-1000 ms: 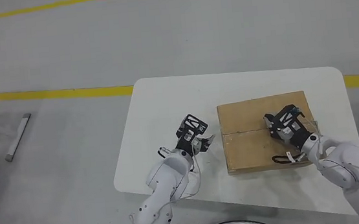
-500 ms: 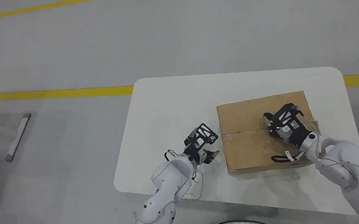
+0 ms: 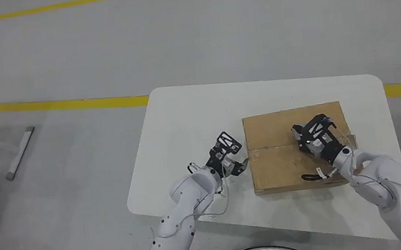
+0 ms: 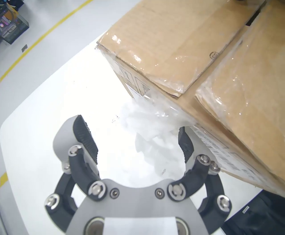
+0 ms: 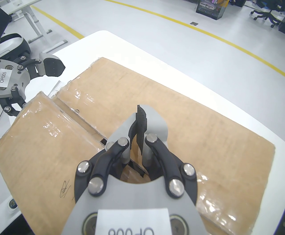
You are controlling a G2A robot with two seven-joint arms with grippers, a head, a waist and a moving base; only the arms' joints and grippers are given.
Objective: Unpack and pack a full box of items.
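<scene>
Box (image 3: 297,148) stiff, 2 flaps taped, likely heavy (full). Loose tape end (image 4: 155,142) flimsy: pinch there. Left claw (image 4: 131,131) spread wide, empty; right claw (image 5: 139,120) closed, empty.

I counted one cardboard box (image 3: 290,152) with two top flaps (image 3: 293,125), one table (image 3: 186,126), two pincers, namely the left pincer (image 4: 131,131) and the right pincer (image 5: 139,120), one crumpled wad of clear tape (image 4: 153,133), and two yellow floor lines (image 3: 53,105).
</scene>
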